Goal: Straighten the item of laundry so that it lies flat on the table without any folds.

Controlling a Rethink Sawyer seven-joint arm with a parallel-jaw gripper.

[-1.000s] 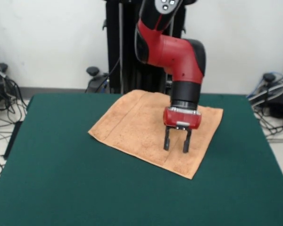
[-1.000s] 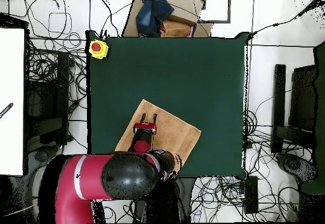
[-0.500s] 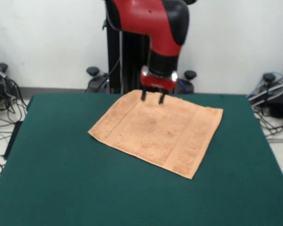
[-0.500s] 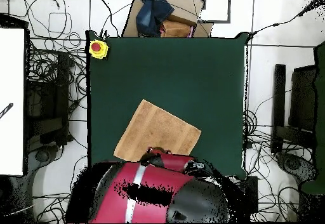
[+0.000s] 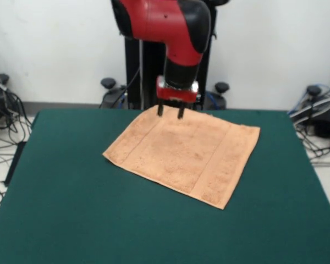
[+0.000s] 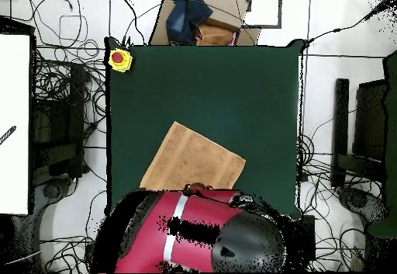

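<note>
Green felt of the table [image 5: 71, 192] is stretching beneath me. I am holding my gripper [image 5: 170, 111] spread and empty above the far edge of the towel [image 5: 184, 154], which is lying flat, turned askew, toward my side of the table.

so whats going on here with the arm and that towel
A red and black Sawyer arm is working on an orange-tan towel on a green table. The towel lies spread out at an angle, with no folds showing from the front view, so the flattening looks about done. The end effector hangs open at the towel's far edge, near the robot's pedestal, gripping nothing. In the overhead view the arm covers that edge of the towel, and a yellow box with a red button sits at one table corner.
</note>
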